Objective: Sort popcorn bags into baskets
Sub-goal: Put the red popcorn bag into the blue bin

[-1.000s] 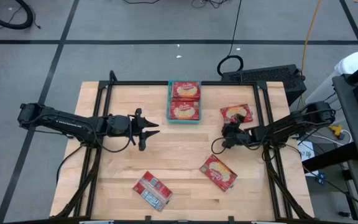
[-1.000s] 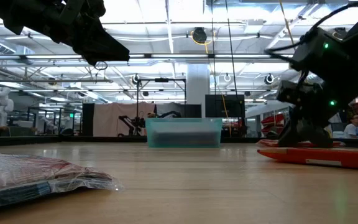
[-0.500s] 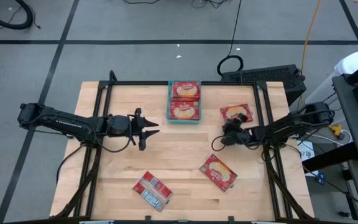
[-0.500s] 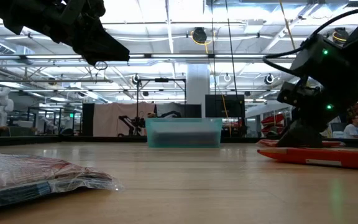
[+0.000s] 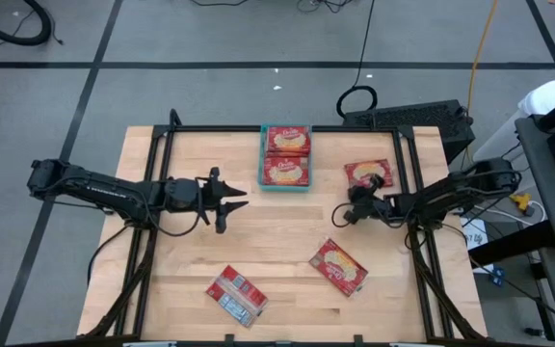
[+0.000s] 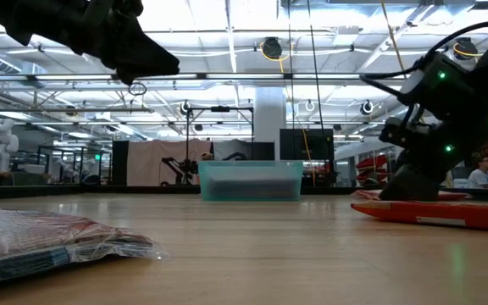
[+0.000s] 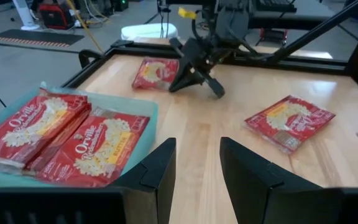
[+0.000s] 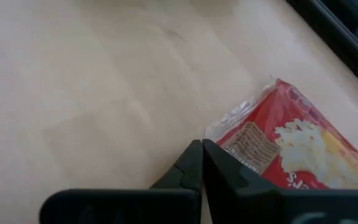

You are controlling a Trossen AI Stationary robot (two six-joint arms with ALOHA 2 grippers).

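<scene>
I have the right gripper point(image 5: 347, 214) low over the counter point(image 5: 191, 241), its fingers point(image 8: 194, 165) pressed together on the clear sealed corner of a popcorn bag point(image 5: 368, 174). That bag lies flat near the far right of the counter, just beyond the gripper. From the left wrist view I see the same gripper point(image 7: 196, 78) tilted down beside that bag point(image 7: 155, 72), pinching its corner.

My left gripper point(image 5: 231, 204) hangs above the counter's left-middle, pointing toward the centre. Its fingers point(image 7: 157, 171) stand partly spread with only bare wood between them.

The teal basket point(image 5: 261, 164) sits at the far middle edge of the counter with 2 bags point(image 5: 286, 155) in it, 1 behind the other. In the left wrist view they look stacked higher than that, though I cannot tell how many lie underneath.

2 more bags lie loose at the near side: 1 right of centre point(image 5: 339, 266), picture up and turned at an angle, and 1 left of centre point(image 5: 236, 295) showing a grey-white panel.
</scene>
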